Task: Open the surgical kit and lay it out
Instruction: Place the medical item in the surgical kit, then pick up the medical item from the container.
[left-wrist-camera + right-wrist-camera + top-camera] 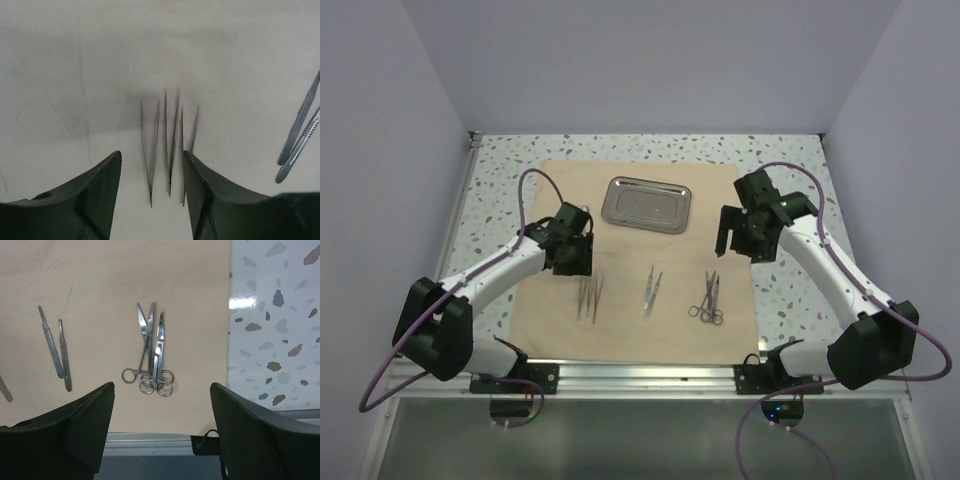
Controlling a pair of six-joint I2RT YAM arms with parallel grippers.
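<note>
Standing by the rig here: the beige cloth wrap (570, 190) is lying flat and unfolded on the speckled terrazzo table (790, 300). Its near edge is running right along the metal rail (640, 375) where the arms are bolted.

The small shiny rectangular steel tray (647, 204) is sitting on the far half of the cloth, well apart from everything else, with a wide strip of bare fabric between it and the tools.

Three groups are lying in a row on the near half:
- The thin needle-point silver tweezers (167, 145) are on the left.
- The flat silver scalpel handles are in the middle.
- The ring-handled silver scissors and forceps (151, 355) are overlapping each other on the right, close to the cloth's right edge.

The left gripper (151, 157) is hovering over the needle-point set with its fingers spread apart, and the tweezers are showing in the gap. The right gripper (161, 385) is hanging above the scissors bunch with its jaws wide apart too, over the cloth's right edge where the terrazzo starts.
</note>
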